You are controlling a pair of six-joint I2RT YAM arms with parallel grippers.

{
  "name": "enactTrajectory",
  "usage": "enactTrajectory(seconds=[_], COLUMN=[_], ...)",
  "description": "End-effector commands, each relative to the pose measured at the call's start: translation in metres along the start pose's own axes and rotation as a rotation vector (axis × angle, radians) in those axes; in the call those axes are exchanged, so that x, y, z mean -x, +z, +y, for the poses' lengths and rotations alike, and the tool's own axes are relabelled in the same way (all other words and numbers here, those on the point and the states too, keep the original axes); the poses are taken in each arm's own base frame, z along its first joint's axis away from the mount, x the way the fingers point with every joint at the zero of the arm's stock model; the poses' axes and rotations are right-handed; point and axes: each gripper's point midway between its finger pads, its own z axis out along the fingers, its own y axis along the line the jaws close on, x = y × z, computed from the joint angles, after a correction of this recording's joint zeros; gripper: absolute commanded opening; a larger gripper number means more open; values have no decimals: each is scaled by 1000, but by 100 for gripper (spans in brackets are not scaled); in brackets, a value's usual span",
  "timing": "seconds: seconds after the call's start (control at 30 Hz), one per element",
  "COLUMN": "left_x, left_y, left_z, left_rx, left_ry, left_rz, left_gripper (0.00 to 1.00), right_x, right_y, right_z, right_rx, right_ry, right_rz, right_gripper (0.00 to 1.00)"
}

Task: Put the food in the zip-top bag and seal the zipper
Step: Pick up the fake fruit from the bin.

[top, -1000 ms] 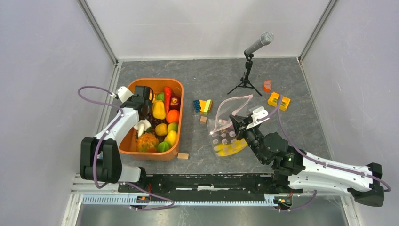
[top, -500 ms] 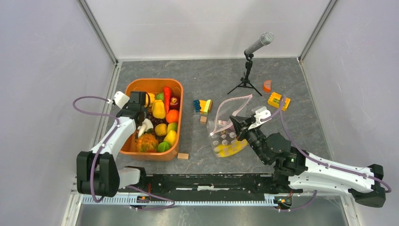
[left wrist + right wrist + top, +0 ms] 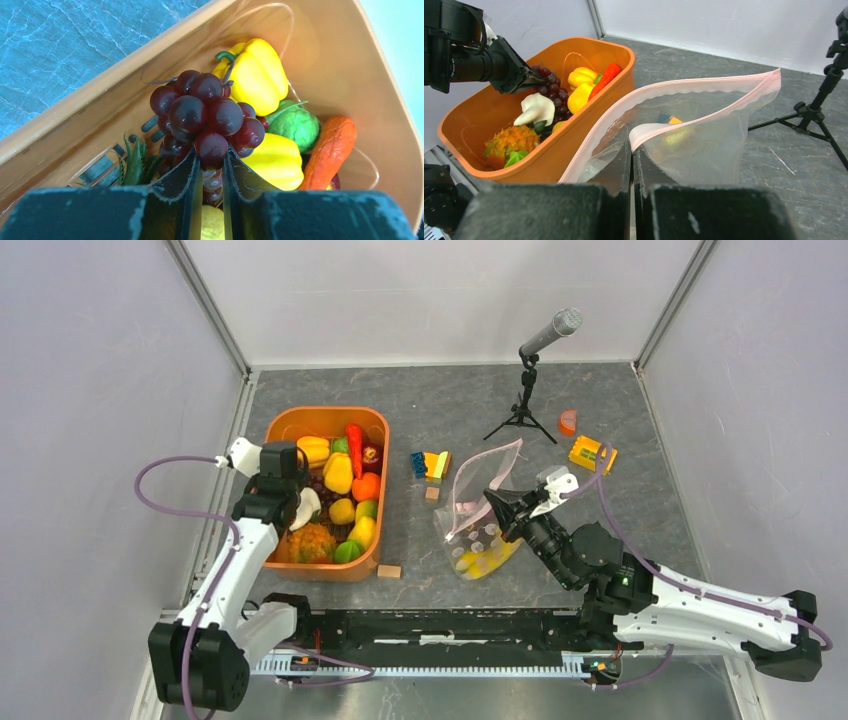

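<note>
The food fills the orange tub [image 3: 330, 412]: a pineapple [image 3: 511, 142], yellow peppers [image 3: 257, 75], an orange-red carrot [image 3: 330, 150] and a bunch of dark red grapes [image 3: 205, 115]. My left gripper [image 3: 211, 157] is inside the tub, shut on the lowest grapes of the bunch. The clear zip-top bag [image 3: 480, 510] stands to the right of the tub, with its mouth held open. My right gripper [image 3: 632, 150] is shut on the near lip of the bag, on the pink zipper [image 3: 704, 85]. Yellow food [image 3: 485, 560] lies in the bag's bottom.
Coloured building blocks [image 3: 430, 464] lie between tub and bag, with a yellow block [image 3: 592, 453] at the far right. Small wooden blocks sit by the tub's near corner [image 3: 389, 571] and near the bag [image 3: 432, 494]. A microphone on a tripod [image 3: 522, 405] stands behind the bag.
My left gripper has shut on the grapes, and has risen slightly. The right gripper has shifted the bag's mouth slightly towards the tub.
</note>
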Motion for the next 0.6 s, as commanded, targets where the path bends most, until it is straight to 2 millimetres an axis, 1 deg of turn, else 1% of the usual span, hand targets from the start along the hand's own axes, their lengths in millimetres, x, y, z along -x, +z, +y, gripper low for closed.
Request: enactTrajectory(seconds=[0.0,0.23,0.43,0.57], left_x=[21,39,57,72], left_y=[-14,-35,-60,-75], left_z=[-21,-30,-51,-60], left_rx=[-127,-207,-335,-377], left_ry=[-7,13,45,52], left_rz=[-68,-114,-150,-184], left_gripper=[2,2,2,2], right_x=[18,15,12,10], right_y=[1,4,6,7], right_z=[16,18,20,20], right_rx=[71,70,71,70], right_ry=[42,31,27,28], right_rz=[-44,-28,-18,-15], right_gripper=[1,1,1,1])
